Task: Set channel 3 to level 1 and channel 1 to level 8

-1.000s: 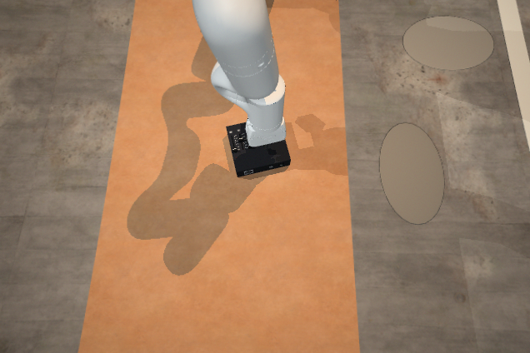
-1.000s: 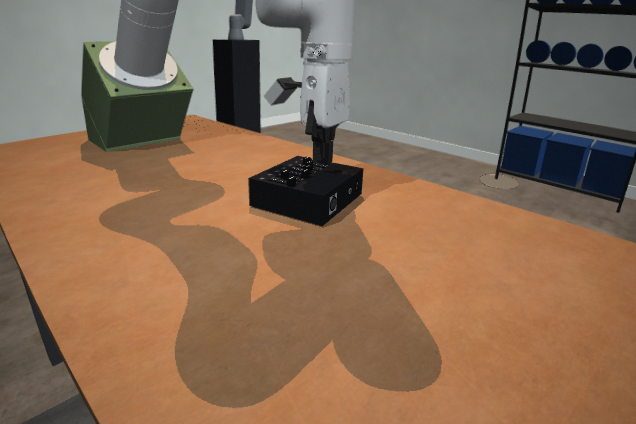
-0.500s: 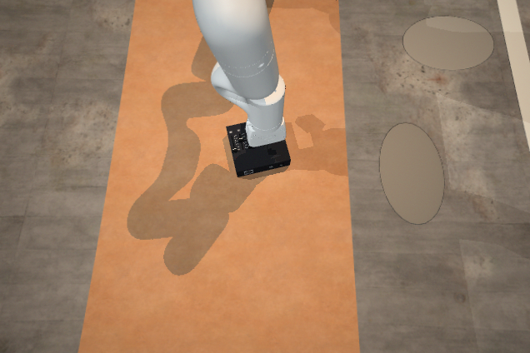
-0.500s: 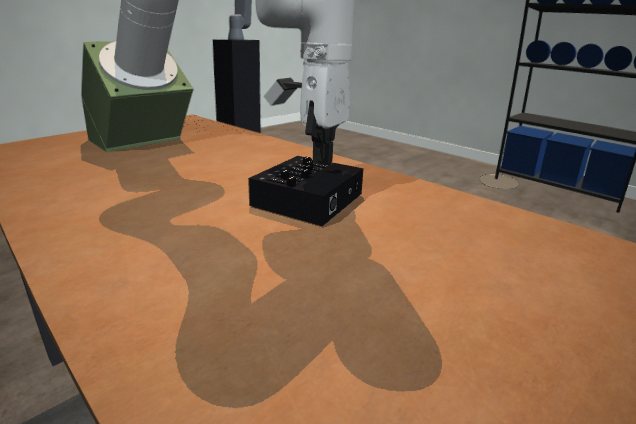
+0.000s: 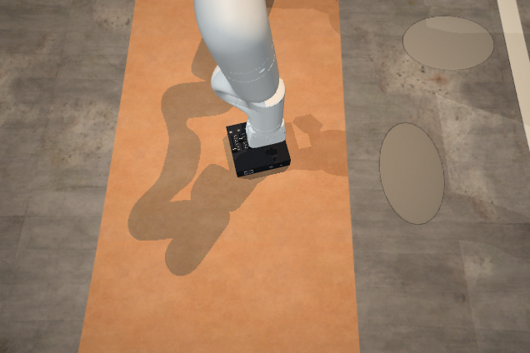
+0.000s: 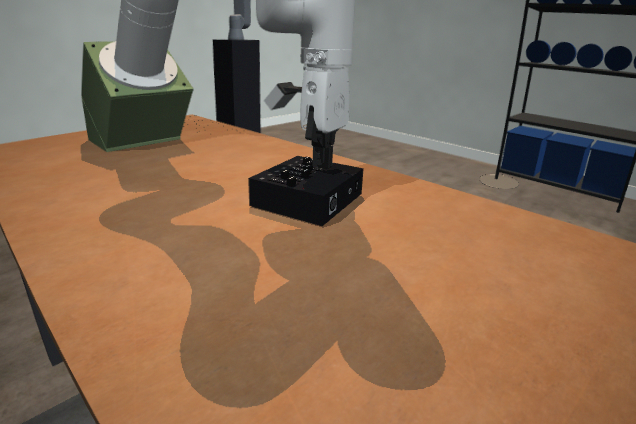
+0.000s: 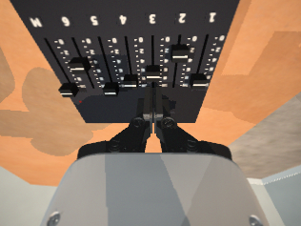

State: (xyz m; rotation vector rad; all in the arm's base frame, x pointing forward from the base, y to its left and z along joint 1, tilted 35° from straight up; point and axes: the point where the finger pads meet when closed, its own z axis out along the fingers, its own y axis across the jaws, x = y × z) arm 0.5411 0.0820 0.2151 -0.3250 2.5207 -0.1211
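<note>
The lighting desk (image 6: pixel 306 191) stands flat on the orange tabletop (image 6: pixel 462 280), well in front of the green pedestal (image 6: pixel 134 105) that carries the white arm (image 6: pixel 308 2). Beyond the tabletop's far edge, behind the desk, rises a black column (image 6: pixel 237 82); a black shelf rack (image 6: pixel 523 65) with dark blue balls (image 6: pixel 563 52) and blue boxes (image 6: pixel 565 155) stands well off to the desk's right by the wall. Nothing else lies on the tabletop near the desk; only the arm's broad shadow crosses it.

From the top view the arm's wrist covers much of the desk's panel, leaving one strip of faders and the near side visible.

The desk is a low black box with a connector on its side. In the wrist view its panel shows seven slots labelled 1 to 6 and M, each with a numbered scale and a black cap bearing a pale line. The channel 3 cap (image 7: pixel 152 73) sits just ahead of the fingertips; the channel 1 cap (image 7: pixel 198 80) is low in its slot, the channel 2 cap (image 7: pixel 180 52) higher.

The pincer (image 7: pixel 152 94) hangs upright over the panel, fingers pressed fully together and gripping nothing, their tips just below the channel 3 cap.
</note>
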